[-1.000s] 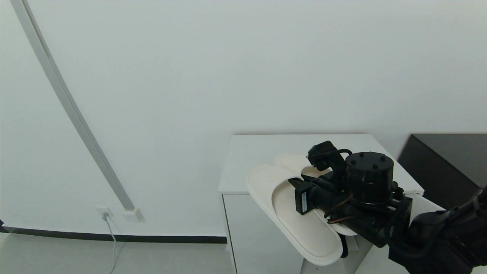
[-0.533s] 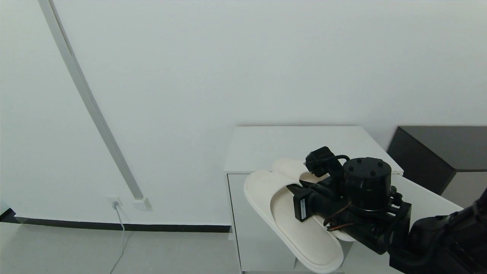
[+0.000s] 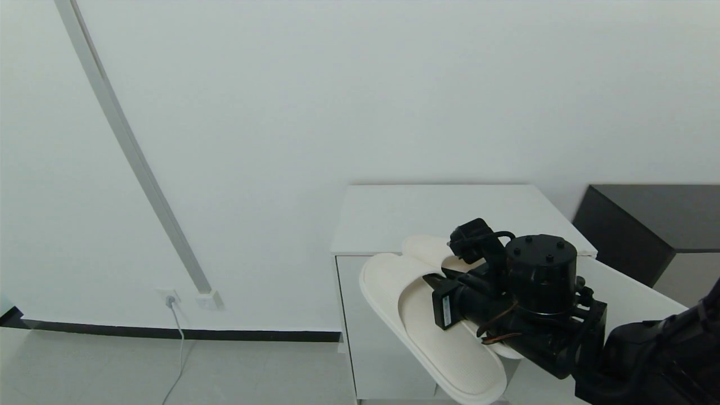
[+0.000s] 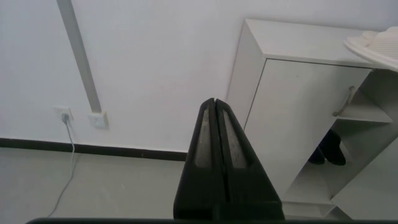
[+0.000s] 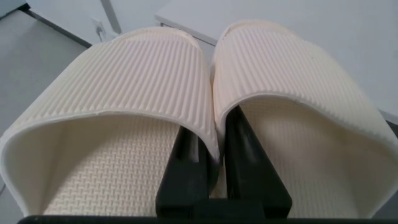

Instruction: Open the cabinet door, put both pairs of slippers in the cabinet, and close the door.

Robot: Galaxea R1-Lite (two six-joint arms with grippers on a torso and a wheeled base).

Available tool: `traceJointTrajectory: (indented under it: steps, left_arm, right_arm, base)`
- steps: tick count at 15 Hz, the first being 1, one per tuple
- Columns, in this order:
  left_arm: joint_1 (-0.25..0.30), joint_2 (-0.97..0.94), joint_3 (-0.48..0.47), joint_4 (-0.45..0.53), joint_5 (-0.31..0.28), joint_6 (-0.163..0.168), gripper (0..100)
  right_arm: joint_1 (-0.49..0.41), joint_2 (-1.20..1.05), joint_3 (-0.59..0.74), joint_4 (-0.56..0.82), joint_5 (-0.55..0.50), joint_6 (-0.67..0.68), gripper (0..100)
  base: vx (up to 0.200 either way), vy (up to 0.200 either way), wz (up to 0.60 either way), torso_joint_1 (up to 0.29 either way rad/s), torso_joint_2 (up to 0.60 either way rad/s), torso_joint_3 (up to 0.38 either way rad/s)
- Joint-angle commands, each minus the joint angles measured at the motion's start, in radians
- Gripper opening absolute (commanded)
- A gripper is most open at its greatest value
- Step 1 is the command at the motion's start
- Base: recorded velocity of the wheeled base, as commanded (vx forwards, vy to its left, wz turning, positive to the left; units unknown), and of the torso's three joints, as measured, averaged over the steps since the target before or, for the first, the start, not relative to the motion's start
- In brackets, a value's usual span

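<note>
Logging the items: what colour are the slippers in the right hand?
The slippers are cream, ribbed; right wrist view shows best.

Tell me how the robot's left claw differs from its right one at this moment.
The left gripper is empty; the right gripper holds a pair of white slippers. The left gripper's fingers press flat against each other; the right gripper's fingers are kept slightly apart by the slipper uppers pinched between them. Both are black and shut.
</note>
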Motion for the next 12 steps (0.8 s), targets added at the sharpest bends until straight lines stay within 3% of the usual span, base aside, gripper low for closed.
traceJointTrajectory:
  steps: [1, 4, 12]
  left_arm:
    - [0.0, 0.0, 0.0, 0.0, 0.001, -0.001, 0]
    - [0.0, 0.0, 0.0, 0.0, 0.001, 0.001, 0]
    - [0.0, 0.0, 0.0, 0.0, -0.001, 0.004, 0]
  right_arm:
    - [0.0, 0.003, -0.003, 0.0, -0.011, 0.0, 0]
    - [0.002, 0.009, -0.003, -0.002, -0.015, 0.0, 0]
    - [0.003, 0.003, -0.009, -0.002, -0.026, 0.0, 0]
  base:
    - [0.0, 0.0, 0.0, 0.0, 0.0, 0.0]
    - [0.0, 0.0, 0.0, 0.0, 0.0, 0.0]
    - [0.0, -0.2, 0.0, 0.004, 0.0, 0.002]
